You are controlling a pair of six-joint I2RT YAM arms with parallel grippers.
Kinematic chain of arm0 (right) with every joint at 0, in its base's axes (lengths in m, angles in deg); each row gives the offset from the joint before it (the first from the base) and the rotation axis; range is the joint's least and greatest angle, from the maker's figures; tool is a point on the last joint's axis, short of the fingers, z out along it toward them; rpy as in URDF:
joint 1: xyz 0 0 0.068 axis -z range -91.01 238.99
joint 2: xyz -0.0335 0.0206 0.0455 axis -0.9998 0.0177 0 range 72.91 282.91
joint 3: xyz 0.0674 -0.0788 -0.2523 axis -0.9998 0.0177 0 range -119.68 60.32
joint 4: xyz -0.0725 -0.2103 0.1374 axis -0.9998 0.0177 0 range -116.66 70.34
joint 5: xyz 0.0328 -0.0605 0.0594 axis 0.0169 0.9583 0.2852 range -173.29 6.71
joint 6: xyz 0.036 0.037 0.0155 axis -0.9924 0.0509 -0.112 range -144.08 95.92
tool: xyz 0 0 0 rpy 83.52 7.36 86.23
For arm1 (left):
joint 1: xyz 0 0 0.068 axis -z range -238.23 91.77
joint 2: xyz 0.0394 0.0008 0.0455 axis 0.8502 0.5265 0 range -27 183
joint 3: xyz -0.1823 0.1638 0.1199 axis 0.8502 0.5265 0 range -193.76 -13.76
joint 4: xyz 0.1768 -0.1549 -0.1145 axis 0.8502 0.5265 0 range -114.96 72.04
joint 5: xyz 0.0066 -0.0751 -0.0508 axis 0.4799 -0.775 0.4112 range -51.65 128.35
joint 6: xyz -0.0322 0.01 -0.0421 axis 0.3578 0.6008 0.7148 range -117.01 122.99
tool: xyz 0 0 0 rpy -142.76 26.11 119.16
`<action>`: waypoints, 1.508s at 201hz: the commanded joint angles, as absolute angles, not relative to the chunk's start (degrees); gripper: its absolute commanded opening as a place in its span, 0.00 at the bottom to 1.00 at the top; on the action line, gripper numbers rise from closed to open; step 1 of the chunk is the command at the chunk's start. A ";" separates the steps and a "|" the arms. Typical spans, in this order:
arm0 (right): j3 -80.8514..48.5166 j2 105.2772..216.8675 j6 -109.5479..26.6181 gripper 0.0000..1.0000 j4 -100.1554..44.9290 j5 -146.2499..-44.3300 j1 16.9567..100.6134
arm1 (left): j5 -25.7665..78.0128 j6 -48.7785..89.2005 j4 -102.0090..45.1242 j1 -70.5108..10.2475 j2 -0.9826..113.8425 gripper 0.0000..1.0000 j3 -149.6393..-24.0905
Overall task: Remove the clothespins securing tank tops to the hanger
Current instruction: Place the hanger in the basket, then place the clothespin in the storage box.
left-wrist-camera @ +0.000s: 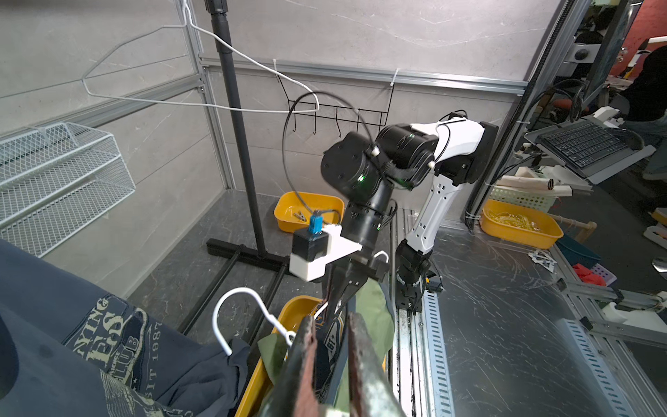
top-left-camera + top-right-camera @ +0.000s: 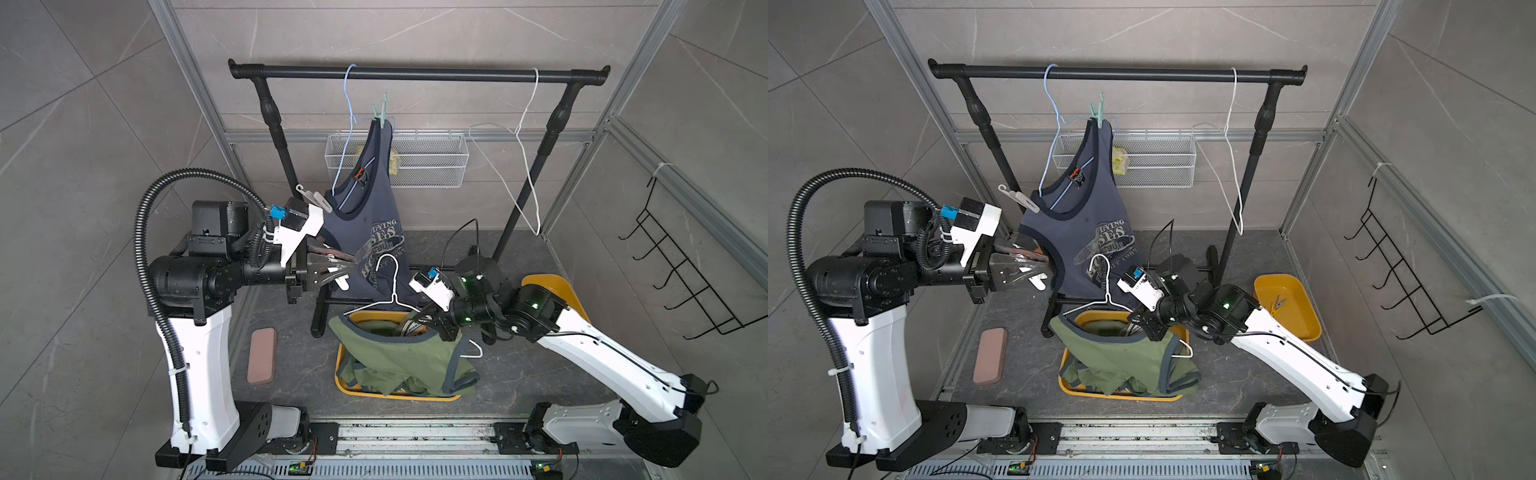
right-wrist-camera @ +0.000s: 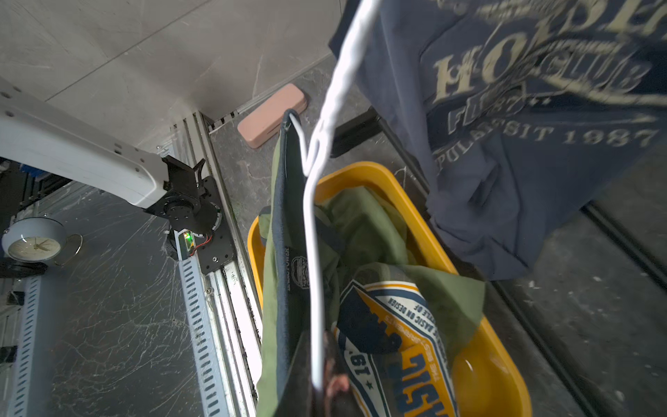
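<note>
The right gripper (image 2: 413, 323) is clamped on the white hanger (image 3: 312, 252) above the yellow bin (image 2: 399, 397). The left gripper (image 2: 349, 269) is holding something. High up, the mint clothespin (image 2: 380, 111) pins the soft navy tank top (image 2: 374, 216). The pin looks light and springy, so squeeze its free prongs.

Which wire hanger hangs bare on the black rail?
The bare white wire hanger on the black rail. The pale blue wire hanger carries the navy tank top; the second white hanger is off the rail.
</note>
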State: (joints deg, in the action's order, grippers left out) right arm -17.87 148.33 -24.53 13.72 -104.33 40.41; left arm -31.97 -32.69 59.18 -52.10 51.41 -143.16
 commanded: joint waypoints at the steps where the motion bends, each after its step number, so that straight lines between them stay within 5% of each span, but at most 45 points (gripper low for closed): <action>1: -14.13 150.82 -28.74 0.00 3.23 -110.05 41.48 | -32.39 -30.66 57.39 -52.28 49.91 0.00 -142.06; 45: -5.79 152.14 -31.56 0.06 1.38 -109.26 42.23 | -32.68 -24.29 50.92 -51.99 49.38 0.00 -137.84; 61: -3.66 151.76 -32.20 0.22 1.71 -107.39 42.46 | -32.54 -21.51 48.42 -51.75 49.63 0.00 -136.97; 83: -3.76 151.44 -32.04 0.32 3.31 -105.53 42.49 | -32.49 -18.56 45.73 -51.33 50.46 0.00 -136.68; 127: -14.18 148.43 -29.26 0.36 9.37 -103.93 42.49 | -31.91 -15.57 43.22 -49.47 52.99 0.00 -135.34; 184: -32.24 146.99 -31.65 0.52 6.80 -118.68 42.34 | -37.98 -12.03 41.02 -48.72 55.18 0.00 -135.45; 303: -56.07 167.57 -36.65 0.56 -0.10 -124.86 37.19 | -39.17 -13.25 40.93 -47.86 53.96 0.00 -134.90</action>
State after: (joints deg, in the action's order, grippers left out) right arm -52.71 166.40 -35.28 2.77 -123.28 38.14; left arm -36.98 -13.46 42.22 -48.12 55.72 -134.92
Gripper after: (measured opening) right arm 0.559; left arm 0.155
